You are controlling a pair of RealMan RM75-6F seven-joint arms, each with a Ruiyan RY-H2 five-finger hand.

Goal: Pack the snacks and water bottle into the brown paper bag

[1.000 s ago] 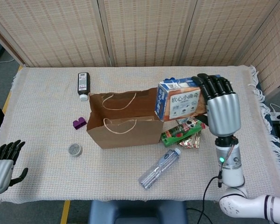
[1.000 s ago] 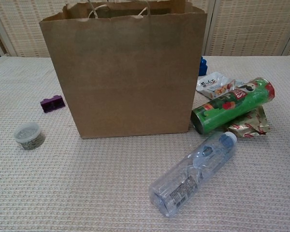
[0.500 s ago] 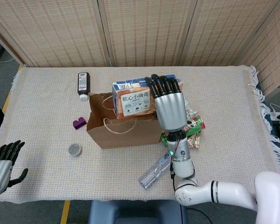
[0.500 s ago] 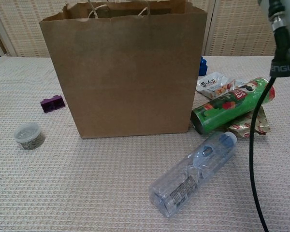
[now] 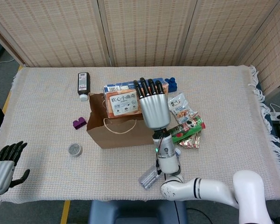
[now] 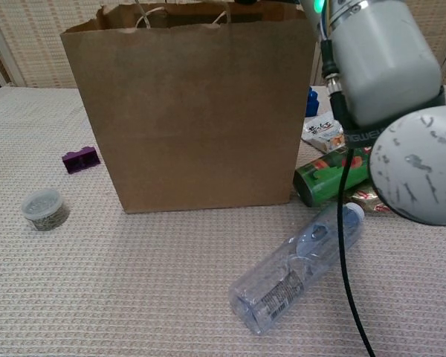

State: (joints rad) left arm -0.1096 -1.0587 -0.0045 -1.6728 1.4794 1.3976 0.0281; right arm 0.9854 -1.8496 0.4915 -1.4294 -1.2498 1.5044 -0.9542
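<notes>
The right hand point(image 5: 153, 106) grips a blue-and-orange cookie box point(image 5: 122, 100), fingers wrapped over its near face, and holds it above the open mouth of the brown paper bag point(image 5: 123, 131), which stands upright near the middle of the tabletop point(image 5: 42, 107). In the chest view the right forearm fills the upper right and hides part of the snacks behind it. The left hand point(image 5: 2, 167) hangs off the tabletop's front left corner, holding nothing, fingers apart and slightly curled.

Just right of the bag lies a green chips can point(image 6: 328, 181) on its side, resting over a red-and-gold foil packet point(image 5: 190, 141); a white snack pouch point(image 5: 180, 106) lies behind them. The water bottle point(image 6: 299, 266) lies on its side towards the front edge, cap pointing at the can. A small blue object point(image 5: 171, 83) sits behind the bag. On the bag's left are a purple block point(image 6: 80, 159) and a small round lidded tub point(image 6: 44, 208), while a dark bottle with a white cap point(image 5: 83, 84) lies towards the back edge.
</notes>
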